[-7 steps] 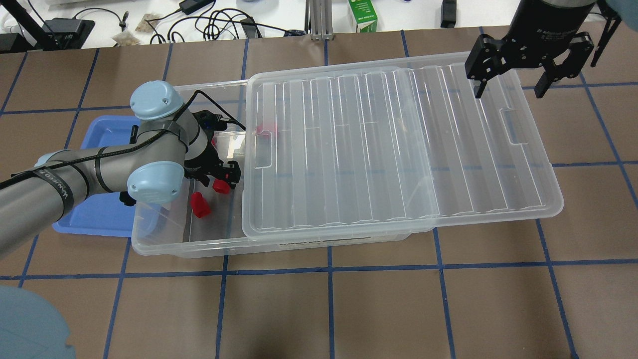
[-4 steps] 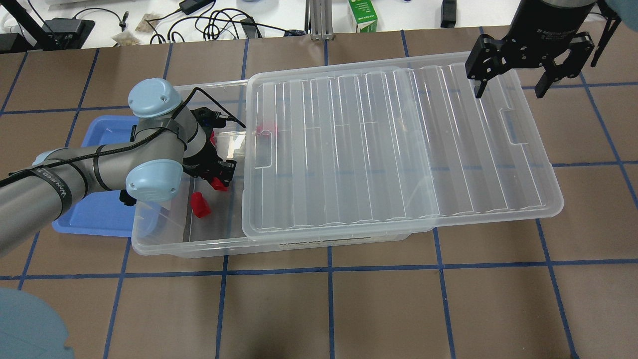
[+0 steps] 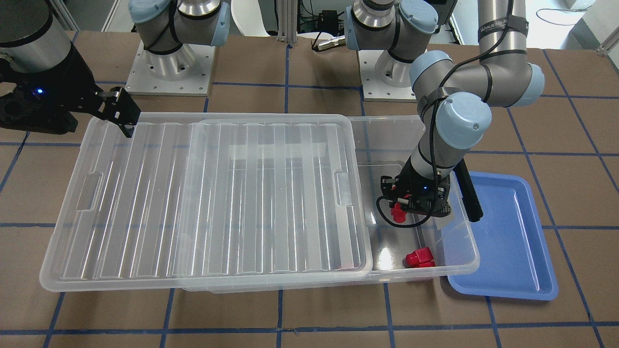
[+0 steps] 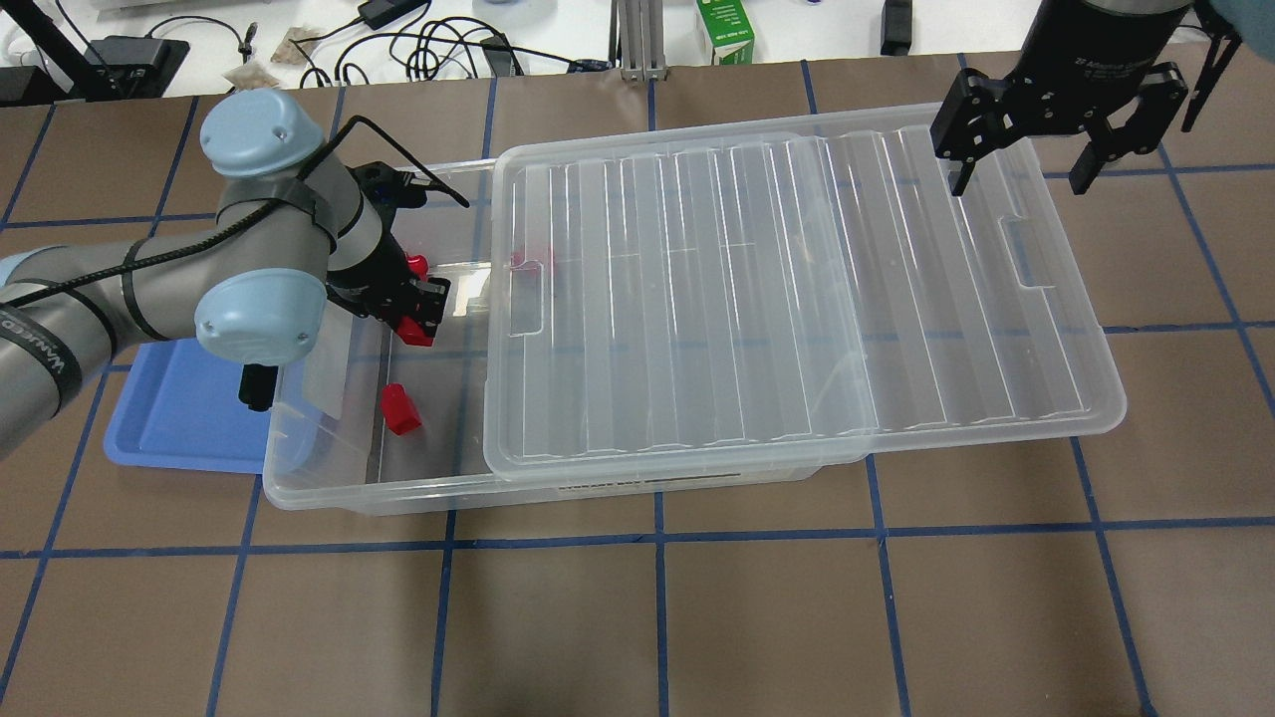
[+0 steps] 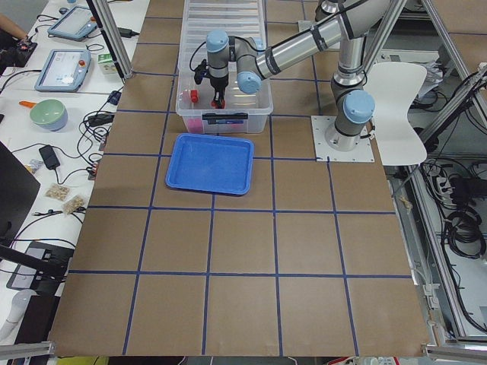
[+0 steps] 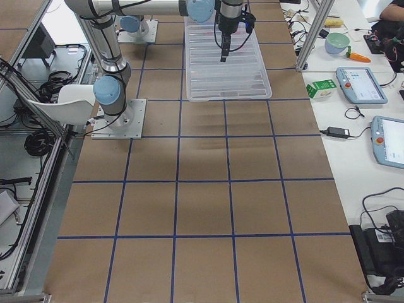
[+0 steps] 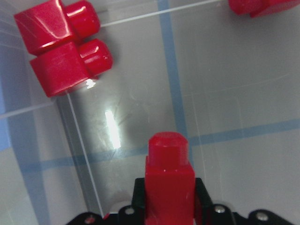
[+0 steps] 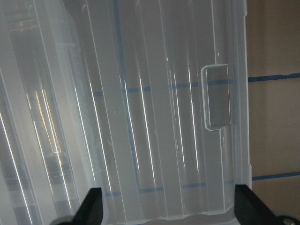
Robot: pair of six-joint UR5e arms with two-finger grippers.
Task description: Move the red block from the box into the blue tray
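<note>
My left gripper (image 4: 418, 321) is shut on a red block (image 4: 415, 333), held above the floor of the box (image 4: 349, 493) at its uncovered end. The held red block fills the bottom of the left wrist view (image 7: 168, 183) and also shows in the front view (image 3: 397, 211). Loose red blocks lie in the box (image 4: 400, 409) (image 7: 63, 44), one partly under the lid (image 4: 531, 257). The blue tray (image 4: 174, 423) (image 3: 508, 237) sits beside the box, partly hidden by my left arm. My right gripper (image 4: 1016, 171) is open and empty above the lid's far right end.
The ribbed clear lid (image 4: 797, 289) (image 3: 193, 203) lies shifted to the right over most of the box, overhanging its right end. A green carton (image 4: 725, 30) and cables sit beyond the table's far edge.
My left gripper has moved up and to the left with the red block in it, away from the box floor. The right gripper has not moved.
</note>
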